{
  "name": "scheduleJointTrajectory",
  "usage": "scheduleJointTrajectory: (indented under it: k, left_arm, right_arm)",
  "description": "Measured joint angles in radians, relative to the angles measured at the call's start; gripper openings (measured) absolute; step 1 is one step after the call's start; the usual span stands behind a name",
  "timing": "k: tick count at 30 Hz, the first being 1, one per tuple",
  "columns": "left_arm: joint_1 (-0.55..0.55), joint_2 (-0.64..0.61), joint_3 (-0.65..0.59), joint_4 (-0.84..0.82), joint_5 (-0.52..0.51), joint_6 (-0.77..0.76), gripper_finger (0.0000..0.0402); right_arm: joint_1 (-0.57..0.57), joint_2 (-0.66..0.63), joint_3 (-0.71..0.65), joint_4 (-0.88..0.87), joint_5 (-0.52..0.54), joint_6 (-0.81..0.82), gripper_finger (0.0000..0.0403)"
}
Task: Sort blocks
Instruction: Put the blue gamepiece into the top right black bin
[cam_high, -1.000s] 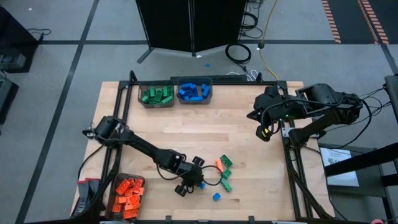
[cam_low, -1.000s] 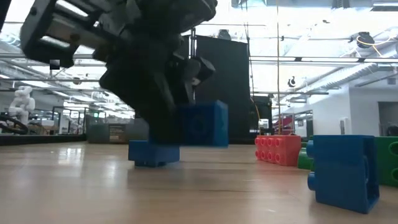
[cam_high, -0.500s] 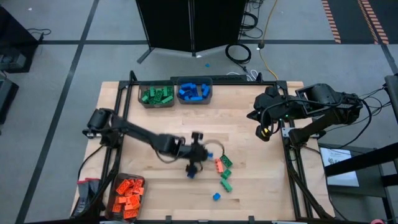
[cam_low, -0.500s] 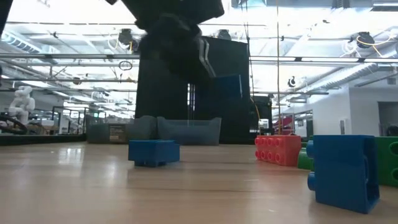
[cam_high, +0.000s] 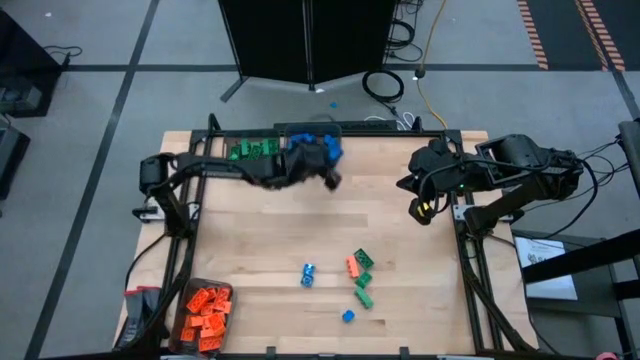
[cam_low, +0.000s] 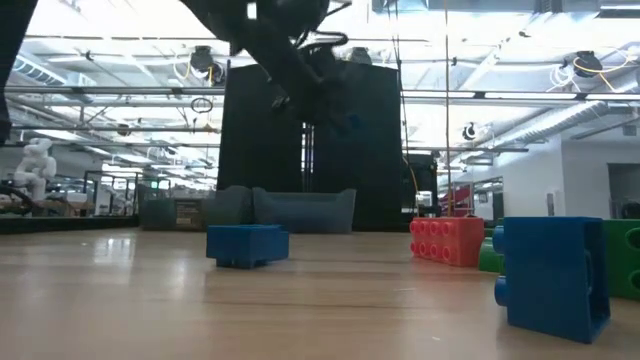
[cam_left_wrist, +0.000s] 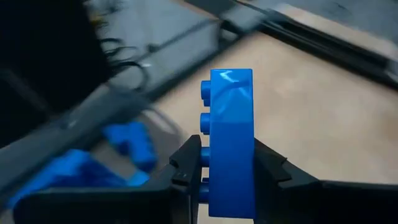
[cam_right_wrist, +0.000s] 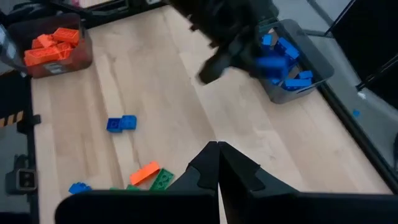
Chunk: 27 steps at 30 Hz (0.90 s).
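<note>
My left gripper (cam_high: 327, 176) hangs over the table's far edge beside the bin of blue blocks (cam_high: 313, 145), shut on a blue block (cam_left_wrist: 231, 143). My right gripper (cam_high: 425, 212) waits, shut and empty, above the right edge. On the wood lie loose blocks: a blue one (cam_high: 308, 275), an orange one (cam_high: 353, 266), three green ones (cam_high: 363, 258) (cam_high: 365, 297) and a small blue one (cam_high: 348, 316). The low view shows the left gripper (cam_low: 300, 50) only as a blur high up. My left gripper pinches the blue block between its two fingers (cam_left_wrist: 189, 167), one on the studded face and one on the opposite flat face (cam_left_wrist: 249, 174). About half the block sticks out past the fingertips. It is lifted clear of the table, near the blue bin.
A bin of green blocks (cam_high: 250, 150) stands left of the blue one at the far edge. A bin of orange blocks (cam_high: 205, 312) sits at the near left corner. A black frame (cam_high: 330, 128) runs along the far edge.
My left gripper has risen from the near middle of the table and swung to the far edge by the blue bin, rolling as it went, with the blue block in its fingers. Another blue block stayed on the wood where it was.
</note>
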Motion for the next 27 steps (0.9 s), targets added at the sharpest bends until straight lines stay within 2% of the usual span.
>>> scheduleJointTrajectory:
  k: [3, 10, 18, 22, 27]
  left_arm:
    - [0.063, 0.008, 0.0, 0.015, -0.033, -0.041, 0.0079]
    - [0.138, 0.026, 0.0, 0.023, -0.036, -0.042, 0.0079]
    - [0.176, 0.111, -0.002, 0.053, 0.001, -0.077, 0.0079]
    - [0.185, 0.135, -0.002, 0.058, 0.007, -0.144, 0.0079]
    - [0.195, 0.146, -0.002, 0.06, 0.009, -0.145, 0.008]
  right_arm:
    - [0.0, 0.0, 0.0, 0.002, 0.01, 0.013, 0.0]
    - [0.0, 0.0, 0.0, 0.007, 0.036, 0.038, 0.0]
    - [0.0, 0.0, 0.0, 0.02, 0.037, 0.064, 0.0]
    - [0.0, 0.0, 0.0, 0.023, 0.035, 0.077, 0.0]
    - [0.0, 0.0, 0.0, 0.025, 0.033, 0.077, 0.0]
